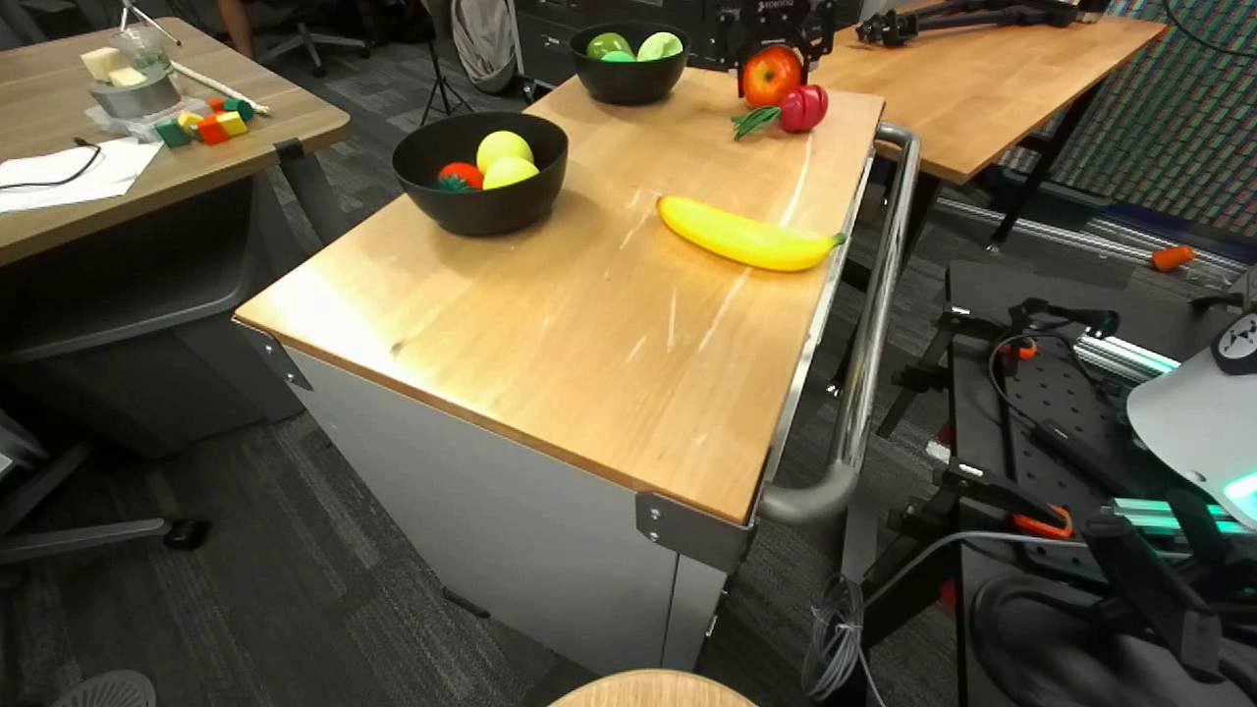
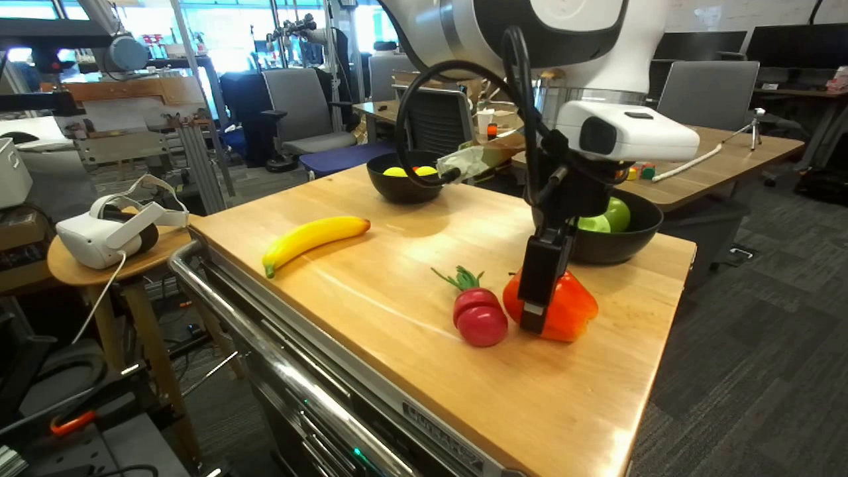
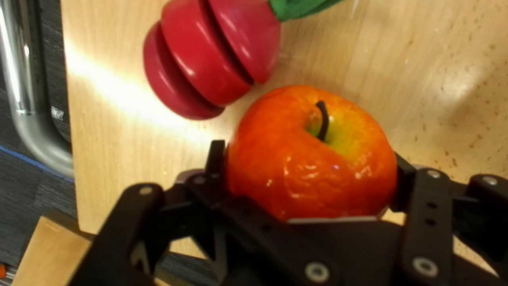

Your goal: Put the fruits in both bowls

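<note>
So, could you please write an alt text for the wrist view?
A black gripper appears closed on an orange-red apple with a dark stem. Above it in the picture, a grooved red vegetable with green leaves lies on a wooden tabletop; a metal rail runs at left.

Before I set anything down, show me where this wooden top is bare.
In an exterior view, a broad bare patch lies between banana, nearer black bowl and the near edge of the wooden top; another between banana, radish and farther black bowl. Crowded: around the pincer, closed on the apple, with the radish close beside.
</note>
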Controlling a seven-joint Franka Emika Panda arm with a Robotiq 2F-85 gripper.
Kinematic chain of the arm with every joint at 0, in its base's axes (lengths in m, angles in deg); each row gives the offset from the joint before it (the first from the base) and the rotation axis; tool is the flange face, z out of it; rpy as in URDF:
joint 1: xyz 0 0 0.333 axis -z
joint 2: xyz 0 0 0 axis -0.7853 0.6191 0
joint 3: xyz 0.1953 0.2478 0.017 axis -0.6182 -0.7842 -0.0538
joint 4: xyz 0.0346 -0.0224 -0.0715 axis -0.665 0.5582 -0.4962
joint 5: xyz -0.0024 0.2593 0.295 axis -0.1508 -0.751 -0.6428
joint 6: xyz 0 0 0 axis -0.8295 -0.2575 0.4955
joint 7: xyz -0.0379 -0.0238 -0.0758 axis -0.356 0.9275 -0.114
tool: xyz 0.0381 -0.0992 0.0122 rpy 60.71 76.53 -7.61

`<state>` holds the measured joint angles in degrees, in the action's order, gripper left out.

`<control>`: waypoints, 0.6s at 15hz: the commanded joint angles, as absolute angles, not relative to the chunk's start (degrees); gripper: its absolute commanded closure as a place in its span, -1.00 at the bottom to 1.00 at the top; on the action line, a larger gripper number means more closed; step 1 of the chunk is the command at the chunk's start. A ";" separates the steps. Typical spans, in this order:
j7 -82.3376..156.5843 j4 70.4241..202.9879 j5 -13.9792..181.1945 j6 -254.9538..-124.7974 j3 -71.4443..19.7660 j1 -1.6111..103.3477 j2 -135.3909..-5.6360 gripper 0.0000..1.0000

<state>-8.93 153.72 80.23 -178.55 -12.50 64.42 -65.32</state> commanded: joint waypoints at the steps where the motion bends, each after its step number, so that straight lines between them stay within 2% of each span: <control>1: -8.52 152.78 82.41 -179.34 -12.48 62.56 -68.85 -0.17; 9: -6.81 149.67 87.11 -179.68 -21.05 53.35 -76.03 -0.17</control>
<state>-8.37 149.86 85.58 -179.45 -17.86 56.13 -74.24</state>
